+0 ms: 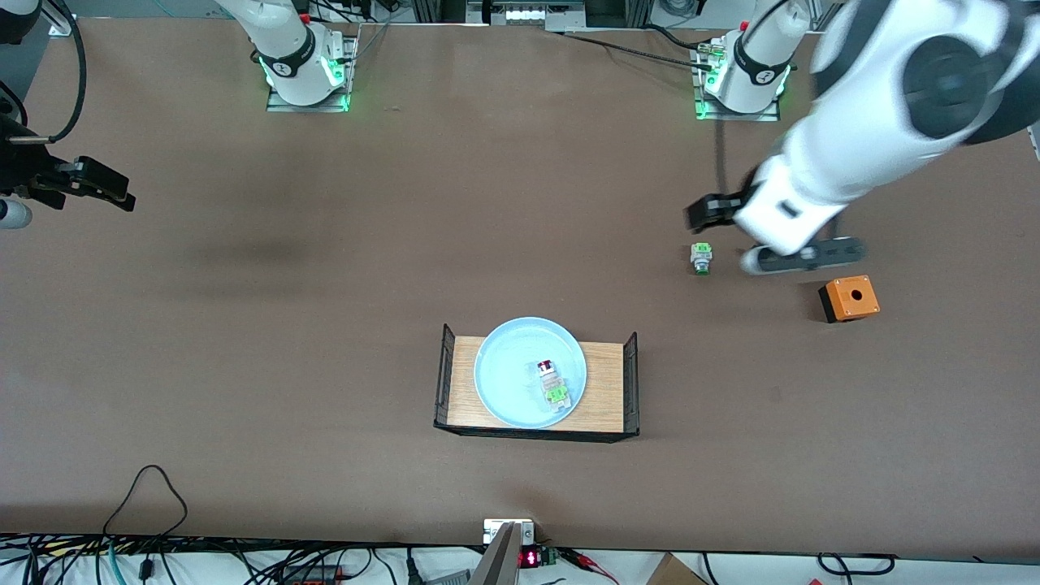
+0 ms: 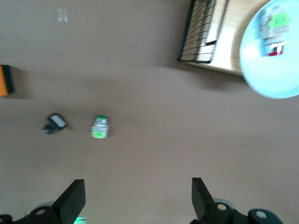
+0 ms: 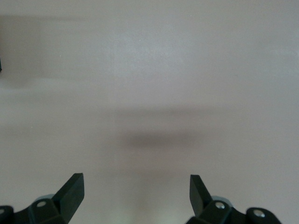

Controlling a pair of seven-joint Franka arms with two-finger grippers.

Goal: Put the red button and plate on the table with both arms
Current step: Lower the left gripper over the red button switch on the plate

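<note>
Clearly no brand or readable label anywhere; only a small red digit display (image 1: 529, 558) at the counter's near edge, digits too small to read. Matte brown counter (image 1: 325, 325), bare over most of its width, with cables (image 1: 146, 561) along the near edge and green-lit arm bases at the top of the front view.

Pale blue plate (image 1: 504, 382) resting on a small wooden tray (image 1: 605, 386) with black mesh ends, near the middle of the counter. Red button (image 1: 549, 380) lying inside the plate, red cap pointing away from the front camera.

Left gripper (image 2: 138, 198) hanging over the counter toward the left arm's end, jaws wide apart and holding nothing, with a green-capped switch (image 1: 701, 258) on the counter just beside it. Orange box (image 1: 848, 297) with a hole close by, slightly nearer the front camera.

Right gripper (image 3: 135, 196) up over the bare counter at the right arm's end, jaws wide, also holding nothing.
</note>
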